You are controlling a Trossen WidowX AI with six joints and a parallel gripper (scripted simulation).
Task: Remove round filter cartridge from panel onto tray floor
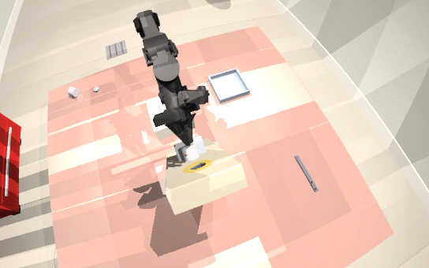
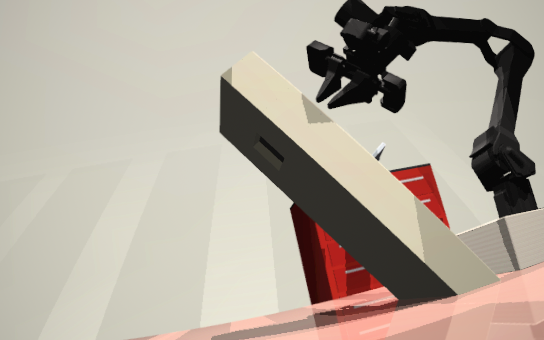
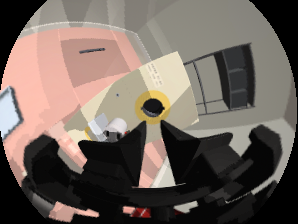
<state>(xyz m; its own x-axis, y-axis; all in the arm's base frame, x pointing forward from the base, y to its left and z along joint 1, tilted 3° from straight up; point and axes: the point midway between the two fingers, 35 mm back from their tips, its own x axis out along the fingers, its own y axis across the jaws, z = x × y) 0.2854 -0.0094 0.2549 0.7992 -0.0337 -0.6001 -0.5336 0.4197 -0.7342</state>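
The round filter cartridge (image 1: pixel 192 152) (image 3: pixel 118 125) appears to be the short white cylinder lying out of its socket, beside a pale, squarish plate (image 1: pixel 200 145) (image 2: pixel 380 151) (image 3: pixel 97 126) at one side of the tilted cream service panel (image 1: pixel 226 180) (image 2: pixel 340 165) (image 3: pixel 172 80). Its side is smooth and pinkish white where light catches it, its near end dark grey and broken in outline; the two slots are too small to tell. A small red spot shows next to it. The socket (image 3: pixel 152 107) is a dark round hole inside a yellow ring (image 1: pixel 188 169) (image 3: pixel 140 106). The gripper (image 1: pixel 191 143) (image 2: pixel 324 104) (image 3: pixel 153 123) has its fingers slightly parted with nothing between them, above the panel. The blue-grey tray (image 1: pixel 235 95) (image 3: pixel 16 107) sits well apart from the cartridge
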